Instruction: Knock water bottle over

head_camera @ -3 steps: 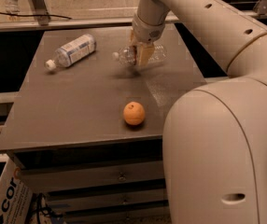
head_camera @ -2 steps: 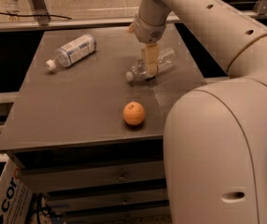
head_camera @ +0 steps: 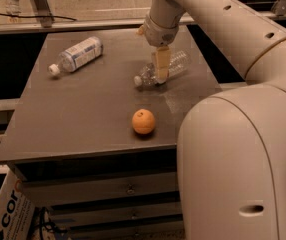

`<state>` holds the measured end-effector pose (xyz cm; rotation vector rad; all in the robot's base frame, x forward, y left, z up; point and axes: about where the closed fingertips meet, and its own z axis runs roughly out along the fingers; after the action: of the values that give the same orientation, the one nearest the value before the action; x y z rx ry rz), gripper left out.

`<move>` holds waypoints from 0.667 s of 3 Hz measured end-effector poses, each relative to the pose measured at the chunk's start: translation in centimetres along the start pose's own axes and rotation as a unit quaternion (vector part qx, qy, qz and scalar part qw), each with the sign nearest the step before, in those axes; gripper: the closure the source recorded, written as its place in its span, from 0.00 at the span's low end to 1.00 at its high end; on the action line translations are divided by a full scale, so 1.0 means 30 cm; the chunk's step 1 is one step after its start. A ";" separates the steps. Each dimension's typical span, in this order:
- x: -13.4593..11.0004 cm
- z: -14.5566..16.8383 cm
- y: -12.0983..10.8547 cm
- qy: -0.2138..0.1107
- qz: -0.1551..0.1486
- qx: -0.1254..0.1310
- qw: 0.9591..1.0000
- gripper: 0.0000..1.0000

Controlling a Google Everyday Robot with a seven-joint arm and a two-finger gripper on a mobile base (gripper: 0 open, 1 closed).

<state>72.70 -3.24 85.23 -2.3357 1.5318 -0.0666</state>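
Observation:
The water bottle (head_camera: 175, 64), clear ribbed plastic with a white cap, lies on its side on the grey table (head_camera: 83, 114), cap pointing left toward me. My gripper (head_camera: 161, 70) hangs at a slight tilt from the wrist and sits over the bottle's middle, touching or just in front of it. The label band is hidden behind the gripper.
A second bottle (head_camera: 77, 54) with a large white and light-blue label lies on its side at the table's back left. An orange (head_camera: 143, 121) sits near the front edge. My arm's big white body (head_camera: 238, 164) fills the right side. Drawers are below the tabletop.
The water bottle has gone from held level in the gripper to lying flat on its side. The gripper has stayed in place.

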 end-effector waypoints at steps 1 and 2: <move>0.025 -0.022 0.016 -0.041 0.030 0.010 0.999 0.00; 0.076 -0.059 0.045 -0.117 0.082 0.032 0.989 0.00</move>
<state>72.06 -6.22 86.14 -2.0759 1.5724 0.1900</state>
